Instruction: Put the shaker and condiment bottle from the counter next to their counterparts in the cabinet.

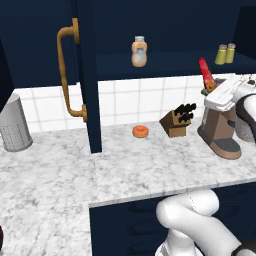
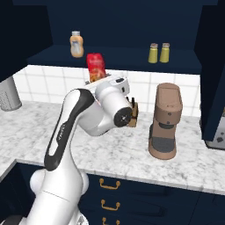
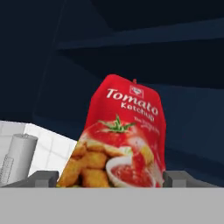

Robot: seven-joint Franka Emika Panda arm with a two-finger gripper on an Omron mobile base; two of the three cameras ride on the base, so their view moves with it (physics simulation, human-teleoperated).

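My gripper (image 2: 97, 80) is shut on the condiment bottle (image 2: 96, 65), a red ketchup squeeze bottle, and holds it upright in the air. The bottle hangs just below and in front of the cabinet shelf (image 2: 123, 56). In the hand view the bottle (image 3: 124, 131) sits between the two fingertips (image 3: 43, 177). From the left it is the red bottle (image 1: 204, 70) above the gripper (image 1: 212, 87). Two olive-yellow shakers (image 2: 153, 53) (image 2: 165, 52) stand side by side on the shelf to the right. A plump pale orange bottle (image 2: 76, 44) stands on the shelf to the left.
The open cabinet door (image 1: 86, 75) with its orange-brown handle (image 1: 67, 75) juts out left of the shelf. On the marbled counter (image 1: 150, 167) stand a brown coffee machine (image 2: 165, 121), a knife block (image 1: 177, 120), an orange donut (image 1: 140, 131) and a grey perforated canister (image 1: 14, 125).
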